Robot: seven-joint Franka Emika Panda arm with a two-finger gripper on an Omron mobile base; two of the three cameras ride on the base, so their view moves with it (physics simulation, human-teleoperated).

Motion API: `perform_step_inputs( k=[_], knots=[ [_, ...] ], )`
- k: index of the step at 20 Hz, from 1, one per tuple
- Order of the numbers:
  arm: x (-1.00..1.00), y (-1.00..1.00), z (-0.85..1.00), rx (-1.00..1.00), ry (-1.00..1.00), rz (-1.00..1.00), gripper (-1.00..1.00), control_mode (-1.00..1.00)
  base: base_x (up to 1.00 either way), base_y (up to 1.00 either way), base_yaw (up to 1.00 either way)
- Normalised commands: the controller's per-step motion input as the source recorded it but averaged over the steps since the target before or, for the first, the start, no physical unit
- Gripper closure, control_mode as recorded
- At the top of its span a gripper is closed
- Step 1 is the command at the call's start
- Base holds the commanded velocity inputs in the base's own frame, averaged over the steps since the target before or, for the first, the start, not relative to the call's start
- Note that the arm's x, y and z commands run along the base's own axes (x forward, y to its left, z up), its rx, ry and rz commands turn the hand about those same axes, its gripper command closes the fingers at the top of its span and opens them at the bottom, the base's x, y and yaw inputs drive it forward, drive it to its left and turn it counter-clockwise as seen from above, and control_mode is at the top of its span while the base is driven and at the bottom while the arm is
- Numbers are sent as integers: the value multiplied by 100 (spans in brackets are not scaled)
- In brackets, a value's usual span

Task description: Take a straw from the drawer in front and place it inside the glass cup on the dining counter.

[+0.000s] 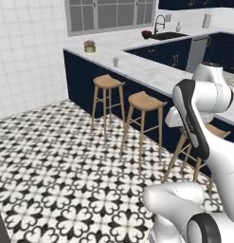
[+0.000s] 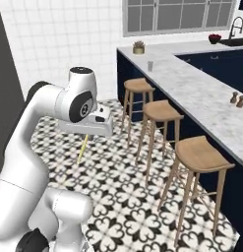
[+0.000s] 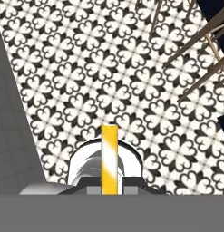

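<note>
My gripper is shut on the straw, a thin pale yellow stick that hangs slanting down from the hand over the patterned floor. In the hand view the straw rises between the fingertips of the gripper. The glass cup stands on the dining counter, far ahead of the hand; the right base view has the cup near the far end of the counter. The drawer is out of view.
Three wooden stools line the counter's navy base between me and the cup. A gold-potted succulent sits at the counter's far corner. Salt and pepper shakers stand on the near part. A dark wall lies to the left.
</note>
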Motion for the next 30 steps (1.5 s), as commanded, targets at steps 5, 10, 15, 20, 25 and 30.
perform_step_inputs(
  k=[5,10,15,20,25,30],
  knots=[
    [0,0,0,0,0,0,100,100,100,93,-37],
    [0,0,0,0,0,0,100,100,100,99,-39],
    [0,0,0,0,0,0,100,100,96,100,-40],
    [0,0,0,0,0,0,100,100,90,100,-41],
    [0,0,0,0,0,0,100,100,83,100,-42],
    [0,0,0,0,0,0,100,100,77,100,-42]
  ],
)
